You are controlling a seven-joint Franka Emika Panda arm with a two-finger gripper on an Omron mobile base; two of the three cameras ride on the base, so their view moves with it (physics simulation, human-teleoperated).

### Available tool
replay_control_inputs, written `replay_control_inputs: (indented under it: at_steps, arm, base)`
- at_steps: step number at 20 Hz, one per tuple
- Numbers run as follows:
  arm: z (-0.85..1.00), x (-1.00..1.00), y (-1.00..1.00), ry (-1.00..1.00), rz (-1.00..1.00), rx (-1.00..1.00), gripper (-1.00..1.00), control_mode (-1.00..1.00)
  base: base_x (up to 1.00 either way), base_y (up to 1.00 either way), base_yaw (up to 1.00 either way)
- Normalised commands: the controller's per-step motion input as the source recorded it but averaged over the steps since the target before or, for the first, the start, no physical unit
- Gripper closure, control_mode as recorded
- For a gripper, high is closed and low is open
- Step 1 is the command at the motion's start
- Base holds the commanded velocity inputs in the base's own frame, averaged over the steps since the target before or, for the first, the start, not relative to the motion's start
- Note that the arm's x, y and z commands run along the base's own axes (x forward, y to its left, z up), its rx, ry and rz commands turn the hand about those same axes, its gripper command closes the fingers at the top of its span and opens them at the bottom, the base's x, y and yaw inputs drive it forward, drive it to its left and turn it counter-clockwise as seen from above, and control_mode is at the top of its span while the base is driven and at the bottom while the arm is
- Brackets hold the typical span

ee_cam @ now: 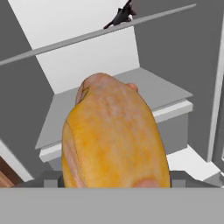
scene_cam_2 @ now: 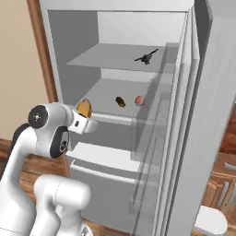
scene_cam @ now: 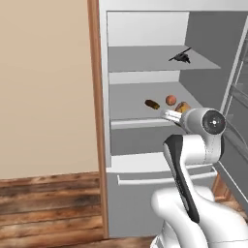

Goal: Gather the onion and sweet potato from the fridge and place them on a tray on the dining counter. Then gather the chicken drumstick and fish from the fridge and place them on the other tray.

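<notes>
Gripping a golden-brown chicken drumstick (ee_cam: 114, 140) across its width, the gripper (scene_cam_2: 83, 120) has its jaws spread wide around the meat; the fingertips themselves are hidden behind it in the hand view. In the left base view the drumstick (scene_cam: 182, 107) is half covered by the wrist. The white arm reaches forward with its elbow bent, the hand level at the front lip of the middle shelf of the open fridge (scene_cam: 145, 77), so the drumstick hangs at that shelf's edge. Two small things lie further back on this shelf, apart from each other: one round orange onion (scene_cam: 170, 100) and one dark, elongated sweet potato (scene_cam: 152, 104). One dark fish (scene_cam: 181, 57), too small to make out clearly, lies on the shelf above. The fridge door (scene_cam_2: 203, 115) stands open at the right, cut off by the frame
</notes>
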Motion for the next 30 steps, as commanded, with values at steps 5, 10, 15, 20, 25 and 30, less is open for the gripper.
replay_control_inputs:
  at_steps: [5,10,15,20,25,30]
  arm:
    - [0.00,0.00,0.00,0.00,0.00,0.00,1.00,1.00]
    - [0.00,0.00,0.00,0.00,0.00,0.00,1.00,1.00]
    - [0.00,0.00,0.00,0.00,0.00,0.00,1.00,1.00]
    - [0.00,0.00,0.00,0.00,0.00,0.00,1.00,1.00]
    - [0.00,0.00,0.00,0.00,0.00,0.00,1.00,1.00]
    - [0.00,0.00,0.00,0.00,0.00,0.00,1.00,1.00]
  base:
    - [-0.13,0.48,-0.34]
    - [-0.22,0.38,-0.45]
    - [-0.33,0.40,-0.42]
    - [-0.52,0.37,-0.37]
    - [-0.50,0.25,-0.33]
    - [-0.37,0.26,-0.21]
